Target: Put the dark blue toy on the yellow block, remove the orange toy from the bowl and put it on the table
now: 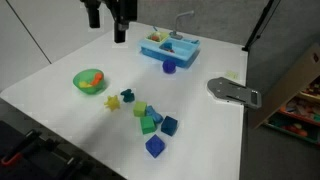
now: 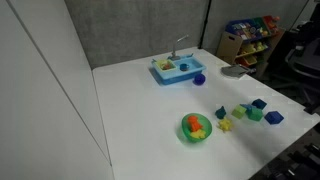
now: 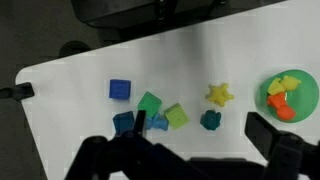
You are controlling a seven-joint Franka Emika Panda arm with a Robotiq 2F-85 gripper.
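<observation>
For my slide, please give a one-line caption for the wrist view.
Wrist view: dark blue toy near the yellow block; orange toy in the green bowl.

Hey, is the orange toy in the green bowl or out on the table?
In. The orange toy sits inside the bowl in the wrist view, with green rim around it; both exterior views agree.

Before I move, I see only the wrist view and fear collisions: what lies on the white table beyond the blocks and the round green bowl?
Observer: A rectangular light-blue plastic tray sits near the far edge.
Operator: Anything near it?
Observer: A small purple-blue round piece stands just in front of it.
Operator: And my tool?
Observer: The tool hangs well above the white tabletop, touching nothing.
</observation>
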